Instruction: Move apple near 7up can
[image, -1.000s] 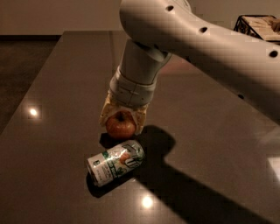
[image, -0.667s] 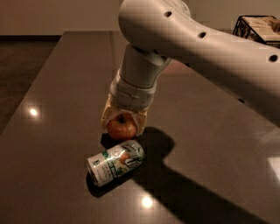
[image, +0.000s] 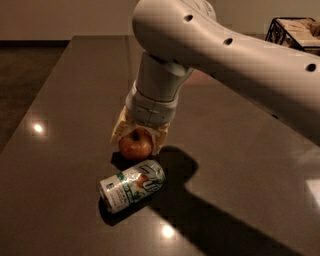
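The two-finger gripper (image: 136, 143), with pale yellowish fingers (image: 120, 131) at the end of a thick white robot arm (image: 225, 50), points straight down over the near middle of the dark, glossy brown table (image: 60, 150). It is opening around the small round red-orange apple (image: 134, 148), one finger beside each flank, so the fruit sits directly between and just below the fingertips with its lower half exposed. Whether the apple touches the tabletop cannot be told. The white and silver 7up can (image: 132, 185) with green markings lies on its side just in front of the apple, close but apart, its top end facing lower left.
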